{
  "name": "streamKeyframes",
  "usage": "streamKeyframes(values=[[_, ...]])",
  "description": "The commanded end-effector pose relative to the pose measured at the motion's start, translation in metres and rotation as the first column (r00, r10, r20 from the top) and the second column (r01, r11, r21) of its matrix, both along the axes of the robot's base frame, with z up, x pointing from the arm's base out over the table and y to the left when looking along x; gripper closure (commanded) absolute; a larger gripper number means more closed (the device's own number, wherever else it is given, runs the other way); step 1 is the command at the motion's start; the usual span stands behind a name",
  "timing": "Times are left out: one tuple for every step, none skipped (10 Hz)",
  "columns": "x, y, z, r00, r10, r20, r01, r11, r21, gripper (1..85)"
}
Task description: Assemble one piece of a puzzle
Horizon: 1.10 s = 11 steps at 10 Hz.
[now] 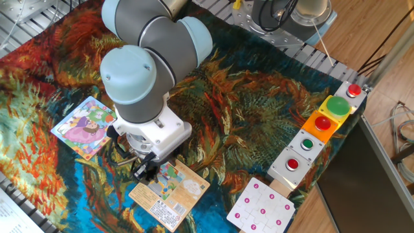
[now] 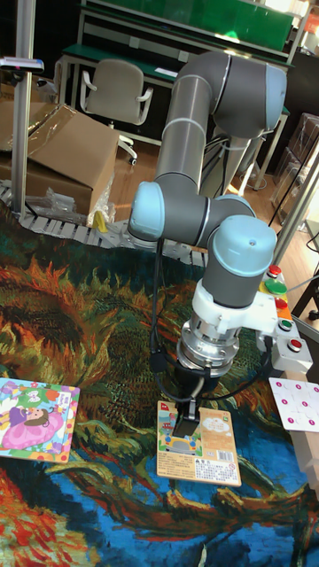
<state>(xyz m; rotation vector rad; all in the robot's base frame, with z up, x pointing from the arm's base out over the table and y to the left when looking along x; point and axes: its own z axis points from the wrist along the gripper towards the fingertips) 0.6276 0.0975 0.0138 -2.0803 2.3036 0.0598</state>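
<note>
While the arm bends down from its grey elbow, I see the wrist pointing straight at the bench, with the claw (image 2: 185,409) low over the left part of the tan-orange card (image 2: 197,443). Its black fingers (image 1: 143,169) reach the card's surface or nearly so; I cannot tell if they touch it. From both cameras I also cannot tell how far the claw is opened, or whether it has hold of any piece, because the wrist body covers it in the fixed view and the fingers are small and dark in the tall one.

My target, the puzzle (image 1: 84,125), lies flat to the left of the arm, well apart from the claw. In the tall fixed view its left side is cut off by the picture border.

A colourful cloth (image 1: 252,110) with orange leaves and blue patches covers the bench. On the right there is a white card with pink dots (image 1: 261,207) and a row of button boxes (image 1: 318,134), with red and green buttons. Behind the bench I see a cardboard box (image 2: 62,155), a chair (image 2: 113,90) and green shelves (image 2: 177,35).
</note>
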Motion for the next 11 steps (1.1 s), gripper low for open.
streamKeyframes(values=[[-0.0025, 0.0076, -0.0015, 1.0, 0.001, 0.0, -0.001, 1.0, 0.025, 30.7], [-0.0033, 0.0097, -0.0015, 1.0, 0.009, 0.001, -0.009, 1.0, 0.03, 30.7], [-0.0044, 0.0082, -0.0015, 1.0, 0.017, -0.001, -0.017, 1.0, 0.025, 30.7], [-0.0054, 0.0052, -0.0028, 1.0, 0.025, -0.004, -0.025, 1.0, 0.016, 31.0], [-0.007, 0.0045, -0.0034, 1.0, 0.028, -0.008, -0.028, 0.999, 0.016, 31.3], [-0.008, 0.0039, -0.0031, 0.999, 0.033, -0.01, -0.033, 0.999, 0.018, 31.7], [-0.0094, 0.0034, -0.0025, 0.999, 0.035, -0.014, -0.034, 0.999, 0.019, 32.3], [-0.008, 0.0032, -0.0035, 0.999, 0.036, -0.011, -0.036, 0.999, 0.018, 32.7], [-0.0062, 0.0022, -0.0049, 0.999, 0.037, -0.008, -0.037, 0.999, 0.014, 33.3], [-0.0052, 0.0013, -0.0058, 0.999, 0.037, -0.006, -0.037, 0.999, 0.011, 33.7], [-0.0065, 0.0017, -0.0055, 0.999, 0.039, -0.011, -0.039, 0.999, 0.013, 33.7]])
